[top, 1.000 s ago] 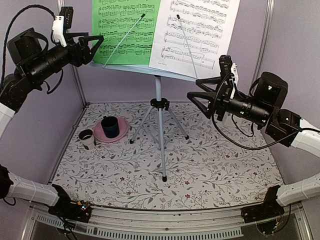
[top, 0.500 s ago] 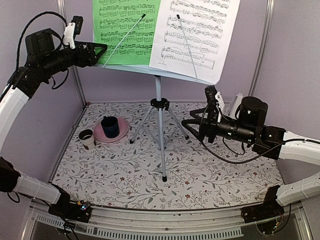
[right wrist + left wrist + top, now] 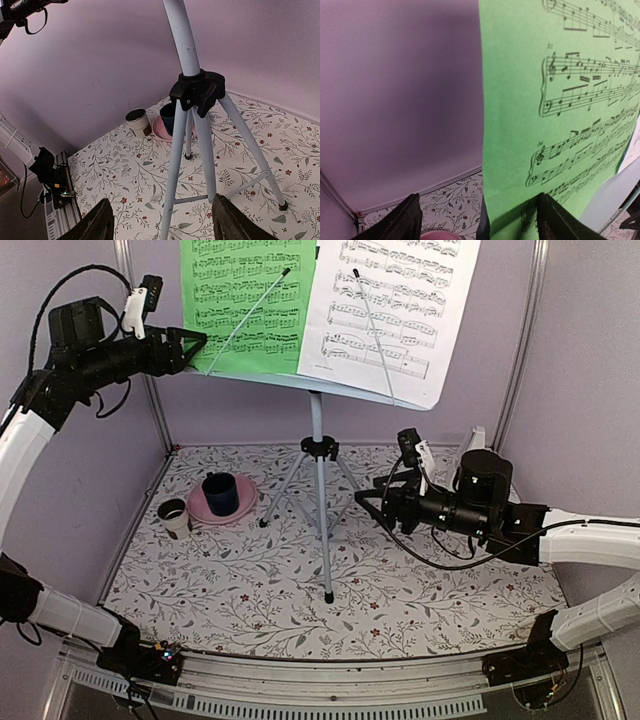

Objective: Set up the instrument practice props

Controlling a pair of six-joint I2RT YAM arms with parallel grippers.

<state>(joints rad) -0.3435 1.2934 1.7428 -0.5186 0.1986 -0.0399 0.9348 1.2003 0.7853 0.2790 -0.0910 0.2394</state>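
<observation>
Your left end effector (image 3: 197, 352) hangs high at the left edge of the green sheet (image 3: 250, 300). Its fingers are apart, and in the wrist view the paper's edge runs up between them, unclamped. Your right end effector (image 3: 370, 505) sits low beside the music stand (image 3: 317, 430), its fingers also apart and holding nothing, facing the black hub (image 3: 196, 90) where the three legs meet the pole.

The stand is upright mid-worktop (image 3: 420, 590), with the green sheet on the left of its desk and the white sheet (image 3: 390, 300) on the right, each under a thin wire holder. I cannot make out the metronome clearly.

Expect the sheets to be light and limp. They will likely crease or slide under the wires if dragged, so pinch the bare side margin gently and move it along the desk's ledge. The stand looks stiff but top-heavy on thin legs, and its tube is probably smooth. If you must steady it, grip the pole just above the hub, not a leg.
</observation>
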